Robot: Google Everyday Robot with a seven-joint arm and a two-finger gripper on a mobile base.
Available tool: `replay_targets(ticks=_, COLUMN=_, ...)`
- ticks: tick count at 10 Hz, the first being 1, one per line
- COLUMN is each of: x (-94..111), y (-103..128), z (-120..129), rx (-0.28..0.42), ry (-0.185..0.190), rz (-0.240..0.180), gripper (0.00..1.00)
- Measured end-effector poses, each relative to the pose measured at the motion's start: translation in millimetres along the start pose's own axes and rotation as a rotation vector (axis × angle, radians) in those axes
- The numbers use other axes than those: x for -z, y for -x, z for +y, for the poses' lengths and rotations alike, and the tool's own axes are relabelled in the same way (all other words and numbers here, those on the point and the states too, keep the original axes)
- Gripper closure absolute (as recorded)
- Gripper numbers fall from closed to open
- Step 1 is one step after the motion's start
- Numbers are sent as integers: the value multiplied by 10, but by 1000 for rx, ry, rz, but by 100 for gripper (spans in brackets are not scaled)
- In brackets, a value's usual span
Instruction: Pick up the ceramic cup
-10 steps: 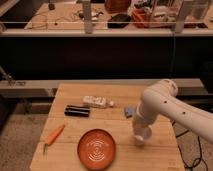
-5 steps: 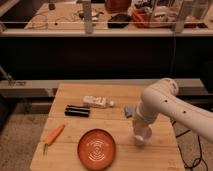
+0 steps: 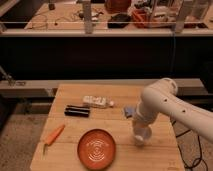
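Hand [image 3: 141, 136] over ceramic cup [image 3: 142, 137]; details indistinct

End effector [image 3: 141, 134] right of plate [image 3: 96, 148]

One camera looks down from above the table's [image 3: 70, 95] near edge toward the far shelves, moderately far; the tool [image 3: 140, 136] hangs near the right edge.

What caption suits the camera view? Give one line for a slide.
Robot gripper high above the ceramic cup on the wooden table, right of the orange plate.
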Motion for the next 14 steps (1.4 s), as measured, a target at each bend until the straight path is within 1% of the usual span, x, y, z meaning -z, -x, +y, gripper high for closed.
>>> replay_targets(ticks=4, x=-55, y=3, z=40, rx=-10, ry=18, rz=-22, gripper=28)
replay_targets(ticks=5, x=-61, y=2, z=39, rx=-10, ry=27, rz=-23, gripper=21)
replay_targets(ticks=6, x=-61, y=6, z=32, rx=-6, ry=36, rz=-26, gripper=20)
replay_targets(ticks=10, x=-106, y=19, z=33, rx=3, ry=47, rz=-33, gripper=20)
replay_targets(ticks=14, x=-200, y=37, z=30, rx=7, ry=54, rz=-39, gripper=20)
